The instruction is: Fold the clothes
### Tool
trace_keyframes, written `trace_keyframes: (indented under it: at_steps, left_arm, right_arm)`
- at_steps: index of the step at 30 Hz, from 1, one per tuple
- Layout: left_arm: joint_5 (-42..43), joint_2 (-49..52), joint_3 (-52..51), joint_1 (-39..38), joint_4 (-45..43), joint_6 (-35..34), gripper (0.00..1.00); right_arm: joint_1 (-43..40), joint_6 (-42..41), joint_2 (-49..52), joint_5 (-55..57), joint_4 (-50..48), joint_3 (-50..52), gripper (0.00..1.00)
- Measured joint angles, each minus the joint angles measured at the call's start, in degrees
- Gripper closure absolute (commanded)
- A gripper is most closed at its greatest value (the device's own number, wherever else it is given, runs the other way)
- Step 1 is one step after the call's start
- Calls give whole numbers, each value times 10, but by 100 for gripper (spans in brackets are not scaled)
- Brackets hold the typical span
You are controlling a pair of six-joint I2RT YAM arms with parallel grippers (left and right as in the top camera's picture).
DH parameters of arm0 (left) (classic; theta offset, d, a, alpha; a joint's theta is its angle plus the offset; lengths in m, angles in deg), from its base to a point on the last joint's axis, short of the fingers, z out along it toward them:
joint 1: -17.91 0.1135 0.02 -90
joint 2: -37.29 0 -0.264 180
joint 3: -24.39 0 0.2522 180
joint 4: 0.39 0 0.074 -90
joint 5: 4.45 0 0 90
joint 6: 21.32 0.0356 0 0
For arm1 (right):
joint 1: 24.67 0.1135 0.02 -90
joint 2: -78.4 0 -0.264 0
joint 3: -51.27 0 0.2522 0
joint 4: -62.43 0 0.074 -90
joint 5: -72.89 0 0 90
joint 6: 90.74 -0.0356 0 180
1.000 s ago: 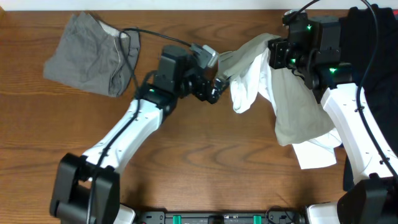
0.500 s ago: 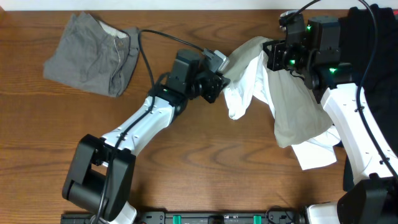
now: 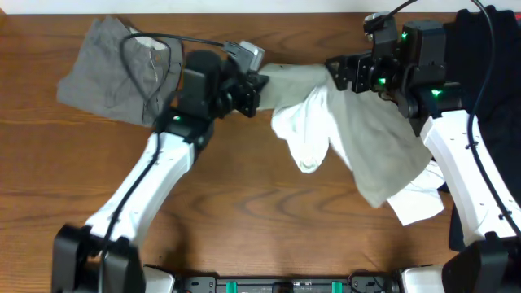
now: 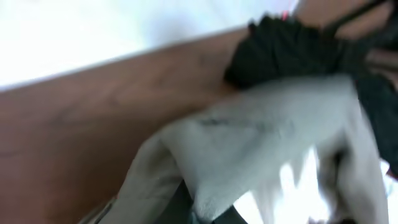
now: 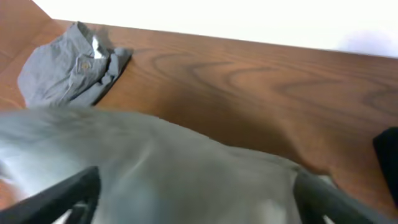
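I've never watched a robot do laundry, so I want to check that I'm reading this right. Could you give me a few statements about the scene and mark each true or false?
1. The left gripper and the right gripper each grip one end of the sage garment. True.
2. The sage garment lies folded flat. False: it is crumpled and stretched between the two grippers, with its white lining hanging out.
3. The grey shorts lie on the table, and neither gripper holds them. True.
4. The table is white. False: it is brown with a wood grain.
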Motion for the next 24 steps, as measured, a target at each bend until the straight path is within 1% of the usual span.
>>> trace_keyframes:
  at_steps: [7, 13, 19, 24]
  left_arm:
    - [-3, -107, 0, 37, -6, -5, 94]
    - [-28, -146, 0, 56, -35, -24, 94]
    - [-62, -173, 0, 66, -83, -44, 94]
    - [-144, -221, 0, 67, -77, -48, 94]
  right_arm:
    - [0, 13, -35, -15, 73, -3, 1]
    - [0, 17, -44, -17, 183, -7, 1]
    - [0, 19, -6, 38, 276, -7, 1]
    - [0, 18, 55, 64, 304, -1, 1]
